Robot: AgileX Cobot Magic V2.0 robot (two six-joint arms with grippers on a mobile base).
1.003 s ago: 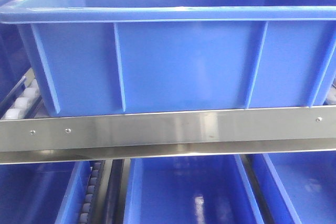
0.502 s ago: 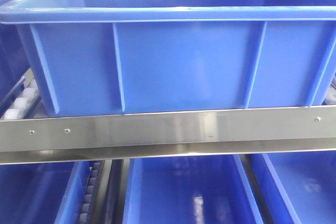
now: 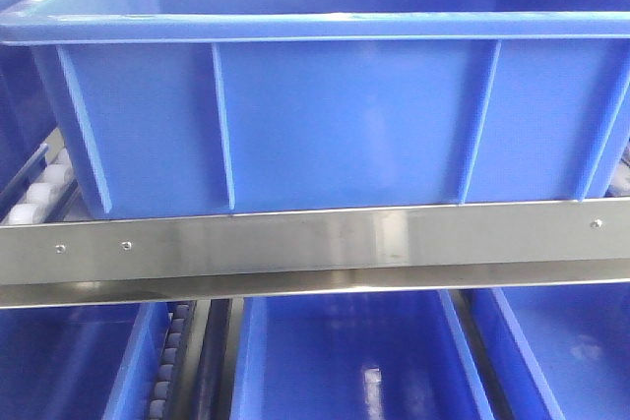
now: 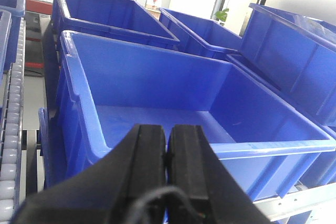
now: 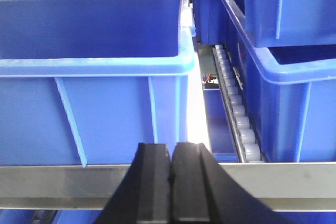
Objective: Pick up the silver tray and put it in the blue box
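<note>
The blue box (image 3: 335,125) fills the front view, standing on the rack behind a steel rack rail (image 3: 315,248). It also shows in the left wrist view (image 4: 157,98), empty inside, and in the right wrist view (image 5: 94,114). The silver tray is not in view in any frame. My left gripper (image 4: 167,129) is shut and empty, just in front of the box's near rim. My right gripper (image 5: 171,150) is shut and empty, in front of the rack rail (image 5: 63,182) near the box's right corner.
More blue bins stand behind and to the right (image 4: 294,56) and on the lower shelf (image 3: 354,361). White roller tracks run beside the box (image 5: 239,119) (image 4: 10,129). A stacked blue bin stands at the right (image 5: 294,77).
</note>
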